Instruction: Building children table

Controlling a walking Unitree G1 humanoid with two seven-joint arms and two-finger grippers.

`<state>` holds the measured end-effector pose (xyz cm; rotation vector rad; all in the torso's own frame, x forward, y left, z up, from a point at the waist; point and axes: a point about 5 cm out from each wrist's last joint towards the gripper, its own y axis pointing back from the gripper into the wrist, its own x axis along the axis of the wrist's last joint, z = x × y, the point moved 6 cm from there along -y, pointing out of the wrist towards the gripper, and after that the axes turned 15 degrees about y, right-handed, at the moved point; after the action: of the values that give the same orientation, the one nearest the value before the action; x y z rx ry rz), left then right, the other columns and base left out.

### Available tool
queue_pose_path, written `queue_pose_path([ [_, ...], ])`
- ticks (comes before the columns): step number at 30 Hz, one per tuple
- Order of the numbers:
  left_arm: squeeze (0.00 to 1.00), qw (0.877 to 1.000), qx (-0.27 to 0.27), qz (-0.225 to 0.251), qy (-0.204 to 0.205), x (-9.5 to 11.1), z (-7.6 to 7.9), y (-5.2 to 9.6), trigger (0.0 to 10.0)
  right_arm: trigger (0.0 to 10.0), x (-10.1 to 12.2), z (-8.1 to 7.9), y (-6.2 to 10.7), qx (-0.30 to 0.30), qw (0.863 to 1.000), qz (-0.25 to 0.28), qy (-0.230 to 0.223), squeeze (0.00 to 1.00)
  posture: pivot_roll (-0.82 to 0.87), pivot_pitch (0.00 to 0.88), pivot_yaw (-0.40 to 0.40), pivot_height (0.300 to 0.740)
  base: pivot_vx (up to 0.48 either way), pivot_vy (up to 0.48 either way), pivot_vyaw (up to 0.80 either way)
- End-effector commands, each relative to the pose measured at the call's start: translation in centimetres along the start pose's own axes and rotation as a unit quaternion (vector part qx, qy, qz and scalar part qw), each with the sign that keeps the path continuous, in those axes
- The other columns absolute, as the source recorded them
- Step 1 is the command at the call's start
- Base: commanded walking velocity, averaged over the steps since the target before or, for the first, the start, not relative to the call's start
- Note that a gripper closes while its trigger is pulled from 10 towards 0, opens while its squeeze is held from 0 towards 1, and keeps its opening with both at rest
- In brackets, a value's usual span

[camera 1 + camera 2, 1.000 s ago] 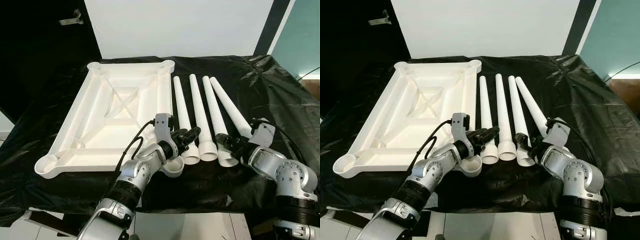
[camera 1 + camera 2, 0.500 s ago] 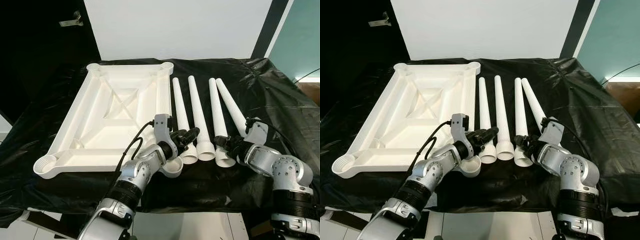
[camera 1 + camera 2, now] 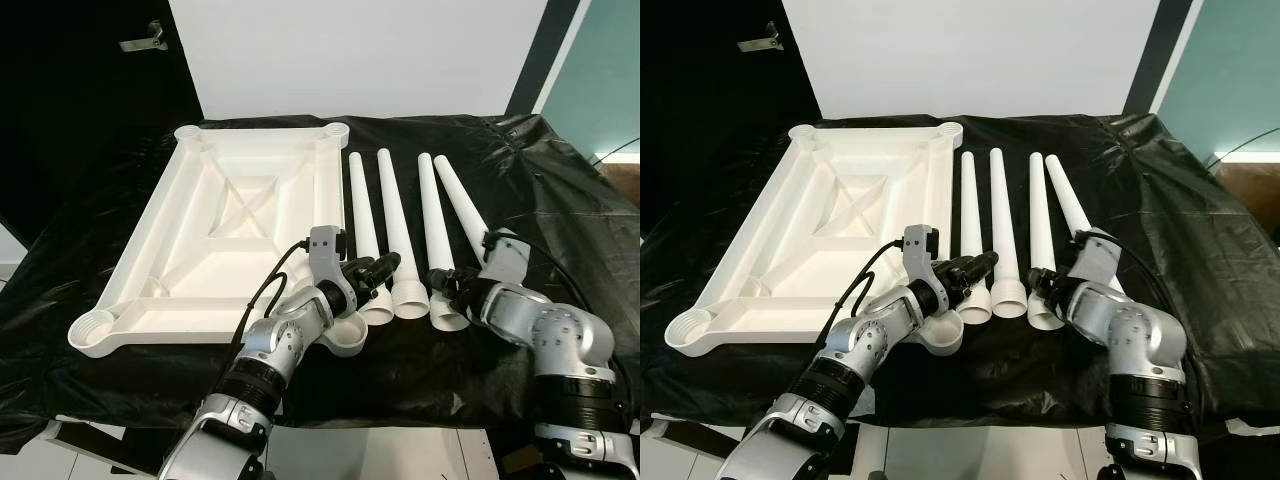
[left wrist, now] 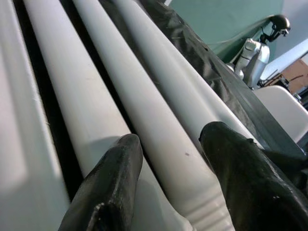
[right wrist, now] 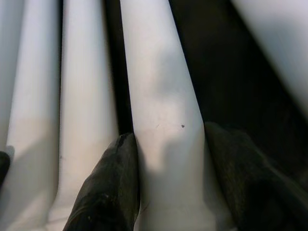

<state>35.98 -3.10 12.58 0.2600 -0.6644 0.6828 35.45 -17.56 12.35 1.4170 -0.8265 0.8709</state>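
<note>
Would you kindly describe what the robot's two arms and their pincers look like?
Both arms are built of rounded silver segments with black ribbed collars at the joints. The left pincer and right pincer each have two long, glossy black fingers. A black cable loops along the left forearm to a silver wrist block.

White tabletop (image 3: 190,250), white legs (image 3: 392,235), black cloth (image 3: 560,200).

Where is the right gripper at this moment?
In the left eye view, the right gripper is low on the right side, at the wide near end of the third white leg from the upturned tabletop, with its fingers astride that leg.
</note>
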Motion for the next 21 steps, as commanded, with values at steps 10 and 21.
queue_pose_path([
  [10,0.0,0.995,-0.094,0.002,0.034,0.4,1.6,0.2,10.0,0.0,4.1,-0.8,2.3,-0.049,0.975,0.128,0.176,0.0,-0.14,0.008,0.011,0.74,0.0,0.0,0.0],
  [21,0.0,0.971,-0.178,0.079,0.141,4.7,3.5,1.2,10.0,10.0,4.8,-2.6,3.8,-0.061,0.888,0.242,0.385,0.0,-0.15,0.0,0.015,0.74,0.0,0.0,0.0],
])
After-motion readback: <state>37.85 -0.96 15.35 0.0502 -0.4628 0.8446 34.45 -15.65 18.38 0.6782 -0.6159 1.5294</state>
